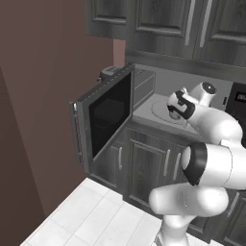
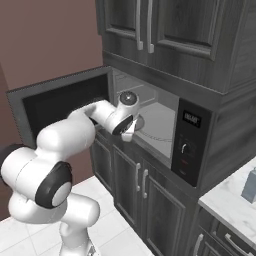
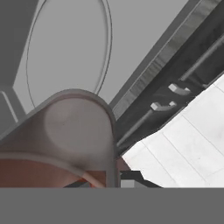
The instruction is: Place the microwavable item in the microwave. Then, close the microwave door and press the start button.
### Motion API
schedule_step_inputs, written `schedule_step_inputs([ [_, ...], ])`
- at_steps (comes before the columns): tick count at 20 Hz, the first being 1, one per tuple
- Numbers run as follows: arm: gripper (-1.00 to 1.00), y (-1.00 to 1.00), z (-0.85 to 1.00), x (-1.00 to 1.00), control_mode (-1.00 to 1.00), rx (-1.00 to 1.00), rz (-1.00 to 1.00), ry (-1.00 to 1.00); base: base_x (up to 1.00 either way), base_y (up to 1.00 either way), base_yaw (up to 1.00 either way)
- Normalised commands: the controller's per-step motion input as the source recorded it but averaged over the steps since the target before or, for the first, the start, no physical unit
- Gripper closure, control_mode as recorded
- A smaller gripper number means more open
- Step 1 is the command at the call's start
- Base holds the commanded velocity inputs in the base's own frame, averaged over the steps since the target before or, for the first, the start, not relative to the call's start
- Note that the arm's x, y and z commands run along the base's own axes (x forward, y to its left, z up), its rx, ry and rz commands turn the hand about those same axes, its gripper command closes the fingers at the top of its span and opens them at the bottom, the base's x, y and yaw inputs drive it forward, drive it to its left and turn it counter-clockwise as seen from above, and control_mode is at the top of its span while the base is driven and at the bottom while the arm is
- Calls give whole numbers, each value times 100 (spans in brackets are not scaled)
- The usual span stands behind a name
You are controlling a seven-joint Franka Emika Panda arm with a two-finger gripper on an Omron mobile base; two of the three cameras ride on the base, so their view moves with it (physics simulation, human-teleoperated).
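Dark grey wood-grain cabinets (image 2: 165, 25) run above and below the oven, long bar handles on the doors. Large grey built-in microwave (image 2: 150, 117) sits between them, cavity open, black control panel (image 2: 189, 142) with a digital display on its right side. The wide microwave door (image 1: 108, 115), grey frame with big dark glass window, is swung out to the left, standing roughly square to the oven front. White robot arm (image 1: 211, 158) with dark joints rises from the base and reaches forward to the cavity mouth. White tiled floor (image 1: 96, 216) lies below. Round pale turntable plate (image 3: 65, 48) lies flat on the cavity floor.

A pale marble-look worktop (image 2: 225, 205) is at far right, with a light blue carton (image 2: 249, 186) on it, well apart from the oven.

The hand (image 2: 129, 131) hangs at the front edge of the cavity, over the near rim of the turntable. The small squat brownish-pink cylinder cup (image 3: 65, 140) is pinched in the hand, fingers pressed in on it. In the hand view the cup sits close up in front of the fingertips, with the turntable beyond it; whether it touches the plate I cannot tell.
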Motion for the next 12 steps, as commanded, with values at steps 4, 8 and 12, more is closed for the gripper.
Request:
schedule_step_inputs([
  [4, 100, -22, 0, 20, -100, 15, 0, 2, 0, 0, 0],
  [8, 100, -5, 0, 23, -100, 9, 0, 2, 0, 0, 0],
  [12, 100, 0, 0, 33, -100, 2, -4, 1, 0, 0, 0],
])
